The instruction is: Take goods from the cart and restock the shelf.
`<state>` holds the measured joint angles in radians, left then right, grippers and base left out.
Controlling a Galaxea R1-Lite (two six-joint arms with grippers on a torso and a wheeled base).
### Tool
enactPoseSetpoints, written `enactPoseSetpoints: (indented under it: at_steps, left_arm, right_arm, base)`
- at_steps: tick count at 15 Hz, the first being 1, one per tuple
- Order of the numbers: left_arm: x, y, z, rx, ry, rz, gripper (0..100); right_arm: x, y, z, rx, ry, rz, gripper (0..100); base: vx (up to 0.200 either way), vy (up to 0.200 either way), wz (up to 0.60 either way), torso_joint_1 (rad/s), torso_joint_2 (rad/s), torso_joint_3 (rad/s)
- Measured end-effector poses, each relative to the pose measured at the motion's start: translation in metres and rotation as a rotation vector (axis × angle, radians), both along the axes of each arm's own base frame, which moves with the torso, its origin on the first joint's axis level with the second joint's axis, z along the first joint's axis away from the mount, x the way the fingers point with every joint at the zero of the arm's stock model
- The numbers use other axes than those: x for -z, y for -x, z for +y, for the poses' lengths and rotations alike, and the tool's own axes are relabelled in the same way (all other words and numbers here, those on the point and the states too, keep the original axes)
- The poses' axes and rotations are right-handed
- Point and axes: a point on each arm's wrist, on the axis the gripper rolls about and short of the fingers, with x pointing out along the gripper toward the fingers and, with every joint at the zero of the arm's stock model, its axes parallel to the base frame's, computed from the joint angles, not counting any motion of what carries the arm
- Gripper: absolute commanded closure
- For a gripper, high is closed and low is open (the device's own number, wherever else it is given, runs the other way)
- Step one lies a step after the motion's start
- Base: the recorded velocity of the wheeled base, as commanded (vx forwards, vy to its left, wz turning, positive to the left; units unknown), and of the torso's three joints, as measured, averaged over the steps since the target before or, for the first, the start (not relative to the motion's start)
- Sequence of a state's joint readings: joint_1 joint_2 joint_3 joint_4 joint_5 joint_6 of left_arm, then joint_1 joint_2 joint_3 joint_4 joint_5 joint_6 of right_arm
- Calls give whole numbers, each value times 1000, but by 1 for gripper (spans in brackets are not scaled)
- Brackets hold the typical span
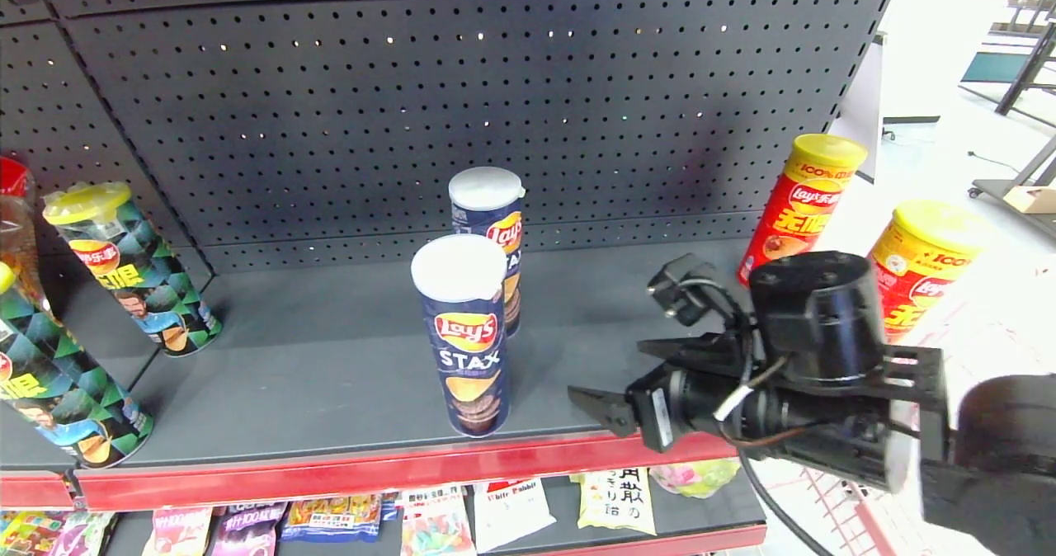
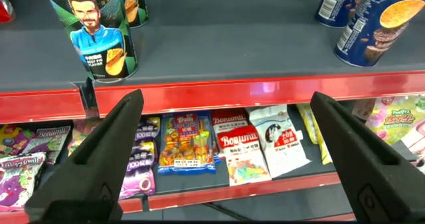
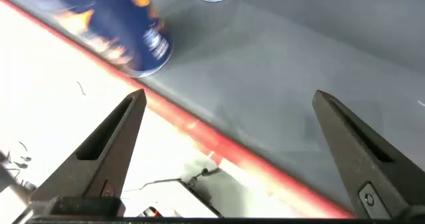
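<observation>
Black and spread wide with nothing between its fingers, the right tool (image 1: 606,370) hangs over the shelf's red front lip (image 1: 371,469). The left tool (image 2: 226,98), likewise splayed and empty, faces snack packets (image 2: 199,144) lying below that lip. On the grey shelf (image 1: 330,350) the front blue can (image 1: 466,333) stands upright near the lip, left of the right tool, with the second blue can (image 1: 491,226) just behind it. Green-patterned cans (image 1: 136,267) stand farther left and two red cans stand at the right end. Behind them all is the perforated back panel (image 1: 412,110).
</observation>
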<state>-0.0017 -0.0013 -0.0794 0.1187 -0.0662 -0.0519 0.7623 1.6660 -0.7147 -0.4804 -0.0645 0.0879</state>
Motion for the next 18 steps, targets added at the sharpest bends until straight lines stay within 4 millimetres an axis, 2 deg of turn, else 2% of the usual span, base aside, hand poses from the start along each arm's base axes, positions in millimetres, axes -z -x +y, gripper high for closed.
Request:
enactPoseSetpoints:
  at_steps: [2,4,8,11,14,16,18]
  left_arm:
    - [0,0,0,0,0,0,0]
    - [0,0,0,0,0,0,0]
    - [0,0,0,0,0,0,0]
    - [0,0,0,0,0,0,0]
    - [0,0,0,0,0,0,0]
    - [0,0,0,0,0,1,0]
    - [0,0,0,0,0,1,0]
  right_arm:
    - [-13,29,-28,-3,-34,-33,0]
    - [-17,66,-63,-11,-65,-61,0]
    - [-2,129,-132,-57,-97,-94,0]
    - [18,175,-176,96,-109,-137,0]
    - [46,213,-191,391,-116,-261,0]
    - [62,224,-192,539,-116,-317,0]
    - [67,229,-192,571,-115,-367,0]
  base:
    - [0,0,0,0,0,0]
    - [0,0,0,0,0,0]
    - [0,0,0,0,0,0]
    - [0,0,0,0,0,0]
    - [0,0,0,0,0,0]
    - [0,0,0,0,0,0]
    - [0,0,0,0,0,0]
